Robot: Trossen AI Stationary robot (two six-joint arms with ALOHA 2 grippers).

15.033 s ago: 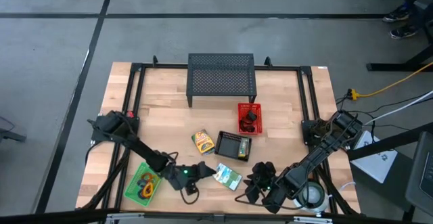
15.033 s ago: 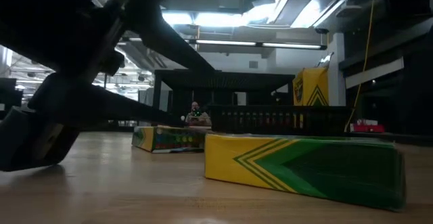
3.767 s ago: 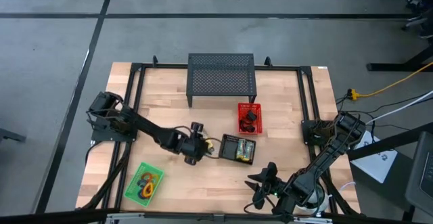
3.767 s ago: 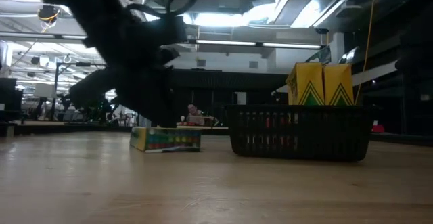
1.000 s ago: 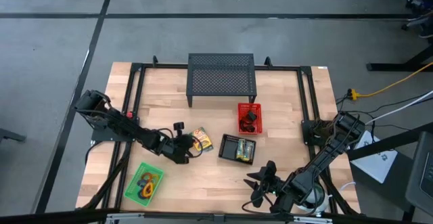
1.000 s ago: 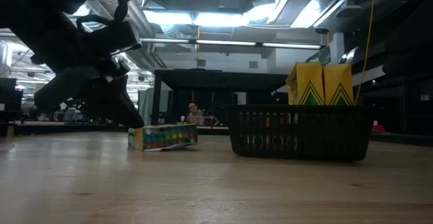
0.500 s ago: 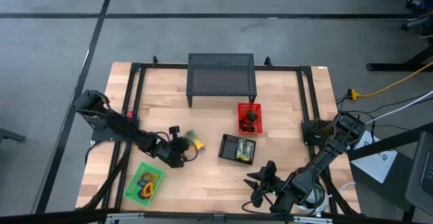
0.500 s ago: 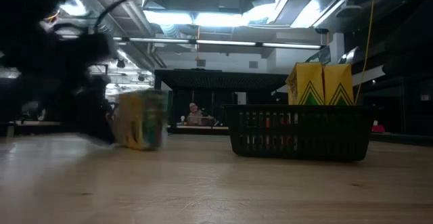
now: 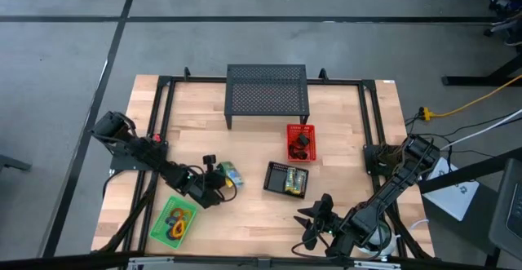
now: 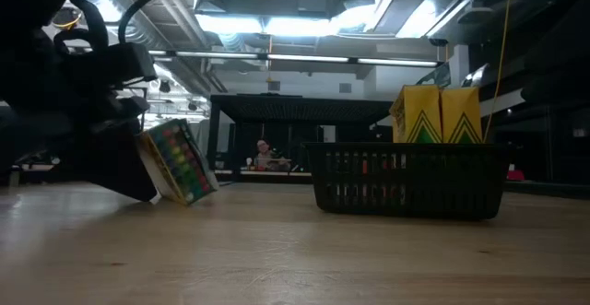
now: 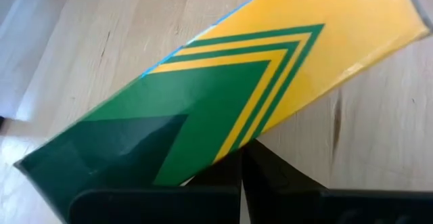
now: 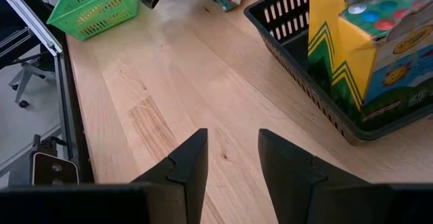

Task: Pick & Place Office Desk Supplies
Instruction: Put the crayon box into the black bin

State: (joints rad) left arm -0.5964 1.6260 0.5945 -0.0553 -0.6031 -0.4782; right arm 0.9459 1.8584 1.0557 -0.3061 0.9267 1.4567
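While left end effector (image 9: 218, 174) grips tilted crayon packet (image 9: 229, 173) near worktop (image 9: 342, 139) centre, right end effector (image 9: 320, 219) idles at front edge, fingers apart. Industrial hall behind.

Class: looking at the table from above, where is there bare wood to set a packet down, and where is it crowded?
Bare wood lies left of the mesh stand, right of the red basket, and between the green basket and the right gripper. It is crowded mid-table: the left gripper holds a packet beside the black basket.
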